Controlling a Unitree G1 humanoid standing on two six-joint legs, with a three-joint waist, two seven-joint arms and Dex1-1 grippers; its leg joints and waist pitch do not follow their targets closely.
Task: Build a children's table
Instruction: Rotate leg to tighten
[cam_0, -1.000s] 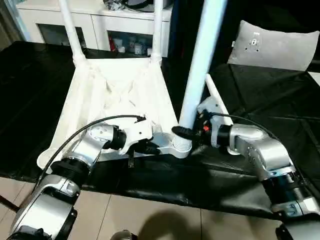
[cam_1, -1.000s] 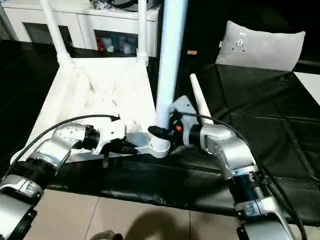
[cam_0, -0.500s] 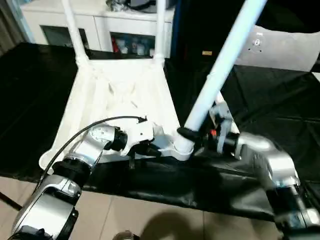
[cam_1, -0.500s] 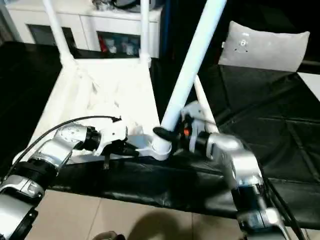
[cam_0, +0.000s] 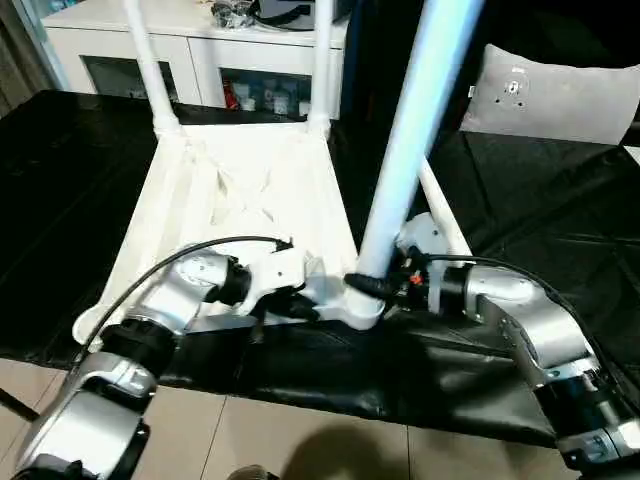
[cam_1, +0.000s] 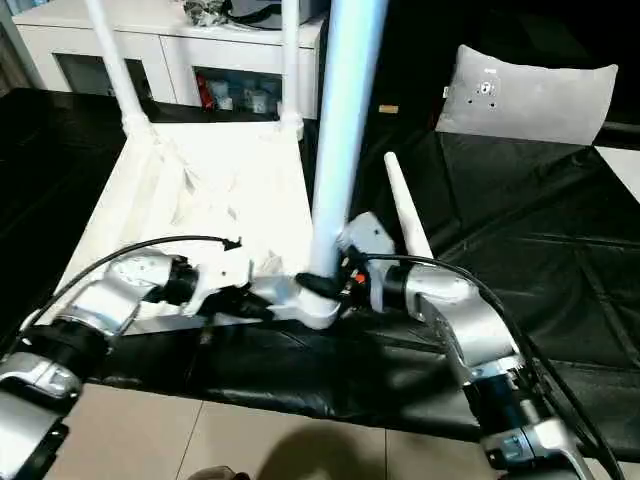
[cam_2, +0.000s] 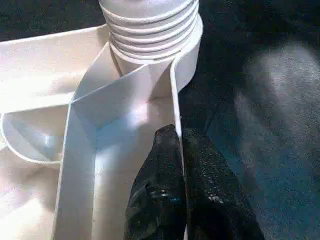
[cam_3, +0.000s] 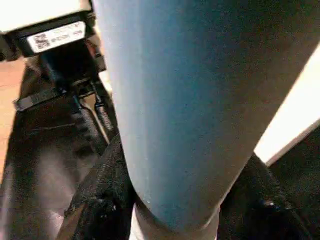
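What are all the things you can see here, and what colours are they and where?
Tabletop: one, white, lying upside down on the black sheet, ribbed side up.
Fitted legs: two, white, standing up in the far corner sockets.
Held leg: one, white, nearly upright, threaded end at the near right corner socket.
Loose leg: one, white, lying on the sheet right of the tabletop.
Sheet: one, black, covering the work surface.
Cushion: one, grey, far right.
Cabinet: one, white, glass doors, at the back.
Left gripper: one, black, pinched shut on the tabletop's near rim.
Right gripper: one, black, clamped around the held leg's base.
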